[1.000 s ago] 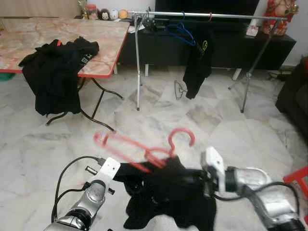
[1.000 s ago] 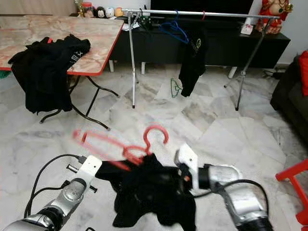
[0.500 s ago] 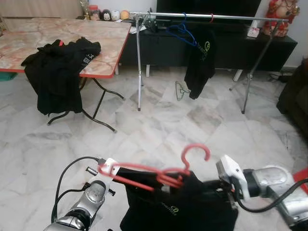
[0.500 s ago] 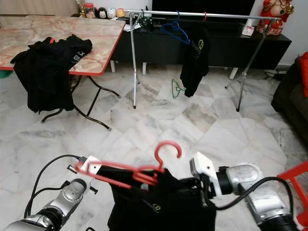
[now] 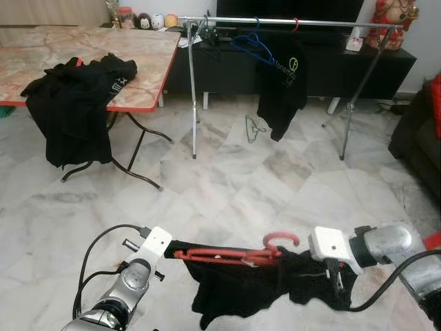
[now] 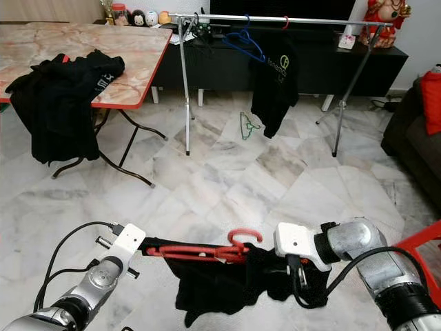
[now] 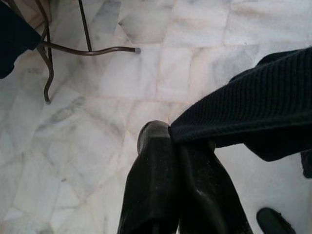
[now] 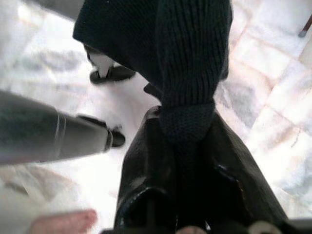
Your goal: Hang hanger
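Black knit garment on a red hanger, held low between both grippers, well short of the rail.

The left gripper is clamped on one end of the black knit garment; the right gripper pinches the other end. The red hanger lies nearly flat, hook up. To hang it well, I judge it needs tilting upright, walking to the clothes rail, and hooking beside the blue hanger.
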Robot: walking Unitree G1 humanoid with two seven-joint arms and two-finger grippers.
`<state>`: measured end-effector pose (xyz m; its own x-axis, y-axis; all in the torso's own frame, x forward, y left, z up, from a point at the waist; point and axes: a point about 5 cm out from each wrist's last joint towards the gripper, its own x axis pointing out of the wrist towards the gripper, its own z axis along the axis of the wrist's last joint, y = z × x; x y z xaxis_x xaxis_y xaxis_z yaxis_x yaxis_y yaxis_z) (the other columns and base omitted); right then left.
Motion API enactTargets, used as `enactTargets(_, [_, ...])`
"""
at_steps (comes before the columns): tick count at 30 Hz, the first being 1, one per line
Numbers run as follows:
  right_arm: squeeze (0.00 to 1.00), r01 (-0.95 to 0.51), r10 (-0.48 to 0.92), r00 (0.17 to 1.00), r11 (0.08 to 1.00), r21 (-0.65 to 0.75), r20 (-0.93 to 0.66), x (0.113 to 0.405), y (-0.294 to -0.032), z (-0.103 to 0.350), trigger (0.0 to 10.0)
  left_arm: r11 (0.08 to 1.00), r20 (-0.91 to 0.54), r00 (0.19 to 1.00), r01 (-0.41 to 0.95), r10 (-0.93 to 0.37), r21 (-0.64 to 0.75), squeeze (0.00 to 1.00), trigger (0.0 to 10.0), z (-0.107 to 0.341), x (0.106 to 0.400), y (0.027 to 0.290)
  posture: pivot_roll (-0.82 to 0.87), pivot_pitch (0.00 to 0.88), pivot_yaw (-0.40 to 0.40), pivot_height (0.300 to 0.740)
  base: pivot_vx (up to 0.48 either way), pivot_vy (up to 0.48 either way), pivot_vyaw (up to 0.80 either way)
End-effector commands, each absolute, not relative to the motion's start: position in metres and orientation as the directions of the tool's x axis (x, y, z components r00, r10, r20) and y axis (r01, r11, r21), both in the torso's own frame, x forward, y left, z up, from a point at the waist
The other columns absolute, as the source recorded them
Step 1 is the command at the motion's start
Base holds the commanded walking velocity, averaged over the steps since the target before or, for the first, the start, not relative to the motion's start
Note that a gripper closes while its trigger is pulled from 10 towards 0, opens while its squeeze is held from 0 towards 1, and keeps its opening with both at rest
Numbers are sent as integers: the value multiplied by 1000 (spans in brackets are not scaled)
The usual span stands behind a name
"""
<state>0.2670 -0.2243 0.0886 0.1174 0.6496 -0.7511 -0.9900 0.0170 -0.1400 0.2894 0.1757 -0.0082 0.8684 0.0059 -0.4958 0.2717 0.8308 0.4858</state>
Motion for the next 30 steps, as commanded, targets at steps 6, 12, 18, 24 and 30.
enactTargets(6, [0,-974,547,178,-24,-227,-818,275,-234,88,0,828,-512,856,237,69,508,0,0,-8,288,195,-132,21,-46,740,0,0,0])
enactTargets(12, [0,-945,513,283,5,-327,-810,287,-230,85,0,826,-512,857,248,56,506,0,0,-7,290,193,-132,22,-46,740,0,0,0])
enactTargets(18, [0,-926,462,349,33,-377,-816,294,-228,78,0,822,-514,857,272,30,501,0,0,-6,291,188,-128,23,-45,740,0,0,0])
enactTargets(24, [0,-919,462,362,34,-392,-809,295,-219,72,0,825,-504,863,302,-24,477,0,0,0,297,181,-128,23,-45,740,0,0,0])
enactTargets(30, [0,-913,455,383,52,-405,-804,295,-206,60,0,869,-475,865,353,-162,346,0,0,16,313,164,-128,23,-45,740,0,0,0])
